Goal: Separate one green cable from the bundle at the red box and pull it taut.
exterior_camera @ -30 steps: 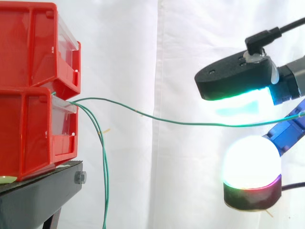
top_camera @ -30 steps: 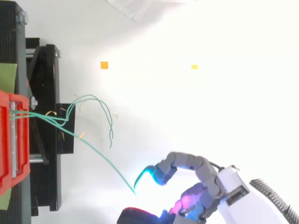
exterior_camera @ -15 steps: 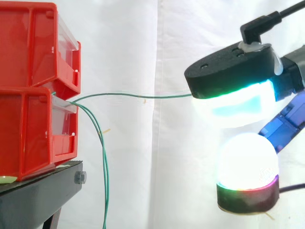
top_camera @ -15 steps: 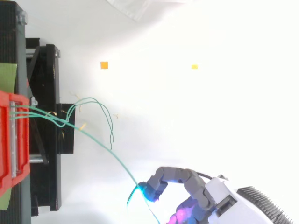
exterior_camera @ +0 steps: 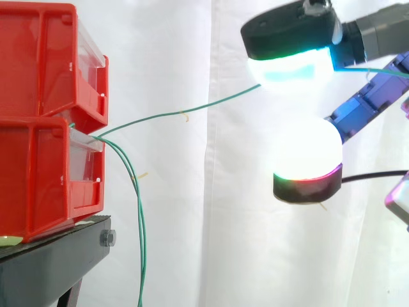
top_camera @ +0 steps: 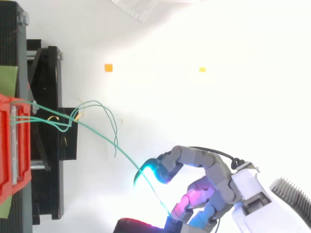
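Starting with the largest items: the black stand [exterior_camera: 51, 268] carries two stacked red bins [exterior_camera: 38, 64] at the left of the side view. The green bundle leaves the front of the lower bin [exterior_camera: 45, 173].

My hand [top_camera: 218, 187] sits well apart from the bins, with its fingers curled. The separated green cable [exterior_camera: 217, 102] runs on past the cyan pad [exterior_camera: 291, 67] and is held farther back in my hand. The white pad [exterior_camera: 305, 153] below the cyan one is clear of the cable. In the top view the cable passes the cyan pad and runs on toward the palm.

From the bin the cable rises to my hand in a shallow curve, so it is not fully taut. The other two cables [exterior_camera: 140, 243] hang down beside the stand.

Handling:
- **Properties:** the cable is thin, very light and limp, and it takes load only along its length. Its smooth jacket is likely to slip across a rounded pad.
- **Where to hold:** grip it between two pads on the free run near the hand, not close to the bin, where the strands lie together.
- **Tension:** apply it gradually. A sharp pull could shift the bin or strain the cable at its exit.
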`<state>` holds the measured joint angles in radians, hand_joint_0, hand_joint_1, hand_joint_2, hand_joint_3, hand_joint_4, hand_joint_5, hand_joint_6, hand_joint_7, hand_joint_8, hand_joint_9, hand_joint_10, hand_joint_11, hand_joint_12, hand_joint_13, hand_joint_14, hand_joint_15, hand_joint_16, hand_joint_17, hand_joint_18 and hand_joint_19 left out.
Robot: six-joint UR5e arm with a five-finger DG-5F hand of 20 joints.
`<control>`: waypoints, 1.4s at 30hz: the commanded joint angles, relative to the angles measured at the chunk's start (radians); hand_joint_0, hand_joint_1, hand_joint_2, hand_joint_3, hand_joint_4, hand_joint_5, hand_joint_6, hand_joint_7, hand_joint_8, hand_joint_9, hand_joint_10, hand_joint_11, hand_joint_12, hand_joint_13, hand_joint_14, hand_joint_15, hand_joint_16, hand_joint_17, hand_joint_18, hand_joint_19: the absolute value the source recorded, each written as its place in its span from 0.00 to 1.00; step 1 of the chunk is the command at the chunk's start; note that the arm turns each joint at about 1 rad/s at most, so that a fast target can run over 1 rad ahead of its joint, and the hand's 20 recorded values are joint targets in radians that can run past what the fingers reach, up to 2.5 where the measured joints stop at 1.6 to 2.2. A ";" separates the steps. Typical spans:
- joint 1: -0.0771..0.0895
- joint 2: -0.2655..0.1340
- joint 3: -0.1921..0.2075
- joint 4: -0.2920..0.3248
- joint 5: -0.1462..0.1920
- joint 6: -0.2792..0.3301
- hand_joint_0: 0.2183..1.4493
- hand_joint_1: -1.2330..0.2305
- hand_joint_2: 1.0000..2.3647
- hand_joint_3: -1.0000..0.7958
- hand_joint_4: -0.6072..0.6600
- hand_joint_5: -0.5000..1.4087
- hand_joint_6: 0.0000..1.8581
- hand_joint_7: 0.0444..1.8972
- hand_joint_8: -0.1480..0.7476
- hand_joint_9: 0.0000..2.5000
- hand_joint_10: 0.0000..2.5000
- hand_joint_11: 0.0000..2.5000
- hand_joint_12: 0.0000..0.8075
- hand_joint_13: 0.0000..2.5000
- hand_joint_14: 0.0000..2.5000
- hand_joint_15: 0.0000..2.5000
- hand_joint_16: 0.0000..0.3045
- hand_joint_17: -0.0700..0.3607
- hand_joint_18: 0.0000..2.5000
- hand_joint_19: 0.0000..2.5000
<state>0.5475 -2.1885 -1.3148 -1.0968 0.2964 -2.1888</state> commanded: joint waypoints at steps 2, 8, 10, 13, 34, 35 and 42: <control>0.000 0.001 -0.011 -0.029 -0.034 0.035 0.12 0.52 0.00 0.28 0.53 0.28 0.42 0.55 0.48 0.76 0.01 0.36 0.51 0.52 0.01 0.27 0.21 0.50 0.38 0.24; 0.000 -0.001 -0.043 -0.045 -0.036 0.115 0.10 0.60 0.00 0.28 0.53 0.29 0.42 0.56 0.50 0.77 0.01 0.35 0.53 0.53 0.01 0.27 0.22 0.52 0.40 0.23; 0.000 -0.001 -0.044 -0.054 -0.043 0.123 0.10 0.61 0.00 0.28 0.53 0.29 0.42 0.55 0.49 0.77 0.01 0.35 0.53 0.53 0.01 0.27 0.22 0.52 0.40 0.23; -0.001 0.001 -0.050 -0.063 -0.056 0.139 0.11 0.62 0.00 0.28 0.52 0.28 0.43 0.54 0.49 0.77 0.01 0.35 0.53 0.53 0.01 0.27 0.22 0.52 0.39 0.23; -0.015 0.001 -0.053 -0.115 -0.138 0.196 0.24 0.42 0.00 0.28 0.50 0.27 0.45 0.50 0.45 0.75 0.01 0.38 0.45 0.50 0.01 0.29 0.17 0.43 0.33 0.28; -0.015 0.001 -0.053 -0.115 -0.143 0.201 0.24 0.41 0.00 0.28 0.50 0.27 0.45 0.50 0.45 0.75 0.01 0.38 0.45 0.50 0.01 0.29 0.17 0.43 0.33 0.28; -0.015 0.001 -0.053 -0.095 -0.111 0.207 0.28 0.38 0.00 0.28 0.48 0.27 0.45 0.49 0.44 0.75 0.01 0.39 0.42 0.50 0.01 0.30 0.16 0.41 0.32 0.28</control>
<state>0.5322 -2.1875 -1.3683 -1.2030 0.1657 -1.9823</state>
